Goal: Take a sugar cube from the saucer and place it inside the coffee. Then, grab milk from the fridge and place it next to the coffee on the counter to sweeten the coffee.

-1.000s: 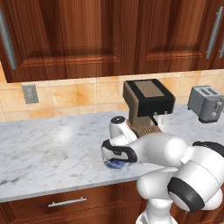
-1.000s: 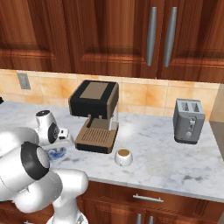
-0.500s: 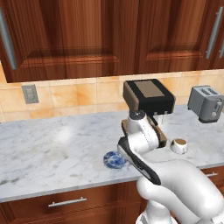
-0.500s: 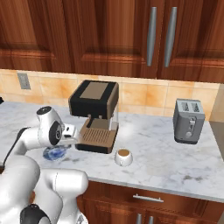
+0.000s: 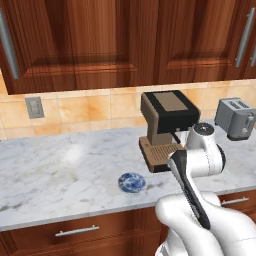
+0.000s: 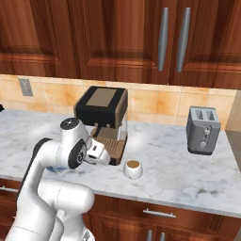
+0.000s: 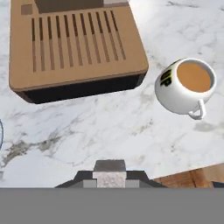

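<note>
arm has swung right since half a second ago: it was over the saucer (image 5: 132,182), now the hand sits in front of the coffee machine (image 5: 167,126), and the saucer is uncovered in the left base view. scene itself hasn't shifted, so the base stayed put.

surroundings: coffee machine stands at the back of the counter (image 5: 60,170), its slatted drip tray (image 7: 74,41) facing the robot. toaster (image 6: 202,130) well off to the right, apart from everything. wall socket (image 5: 34,107) on the tiles to the left. cabinets (image 6: 117,37) above. nothing stands between hand and cup; the drip tray is just beside the path.

gripper (image 7: 109,171): jaws closed down narrow on a small pale grey block, the sugar cube (image 7: 109,178), seen at the bottom of the hand view.

coffee (image 7: 187,86): on the counter, just right of the drip tray's front corner, not touching it, handle toward the robot. in the hand view it lies up and to the right of the fingertips, near but not under them. the saucer is left of the machine, near the counter's front edge, apart from the cup.
</note>
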Controlling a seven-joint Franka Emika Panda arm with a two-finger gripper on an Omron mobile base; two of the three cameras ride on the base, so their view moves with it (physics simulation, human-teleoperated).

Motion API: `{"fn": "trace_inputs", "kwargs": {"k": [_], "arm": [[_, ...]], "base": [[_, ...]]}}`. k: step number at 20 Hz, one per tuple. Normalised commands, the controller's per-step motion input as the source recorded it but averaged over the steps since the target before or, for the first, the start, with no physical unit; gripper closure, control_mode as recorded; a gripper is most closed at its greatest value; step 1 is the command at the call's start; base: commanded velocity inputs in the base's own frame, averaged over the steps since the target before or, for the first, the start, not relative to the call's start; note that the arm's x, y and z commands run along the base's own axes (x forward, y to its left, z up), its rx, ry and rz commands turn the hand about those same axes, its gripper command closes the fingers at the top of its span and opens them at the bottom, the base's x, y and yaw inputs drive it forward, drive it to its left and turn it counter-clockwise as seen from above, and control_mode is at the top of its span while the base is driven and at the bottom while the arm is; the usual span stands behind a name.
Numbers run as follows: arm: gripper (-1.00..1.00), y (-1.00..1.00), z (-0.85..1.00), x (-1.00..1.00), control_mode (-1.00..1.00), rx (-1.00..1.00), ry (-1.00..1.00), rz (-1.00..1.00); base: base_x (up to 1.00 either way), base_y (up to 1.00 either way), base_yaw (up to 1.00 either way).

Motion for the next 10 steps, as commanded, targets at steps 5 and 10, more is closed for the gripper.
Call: {"fn": "trace_inputs", "kwargs": {"k": [5,10], "arm": [[1.0,-1.0,0.47,-0.11,-1.0,0.15,0.0,-0.31],[1.0,-0.82,0.06,0.26,-1.0,0.03,0.01,-0.18]], "base": [[0.0,0.0,0.0],[0.0,0.0,0.0]]}}
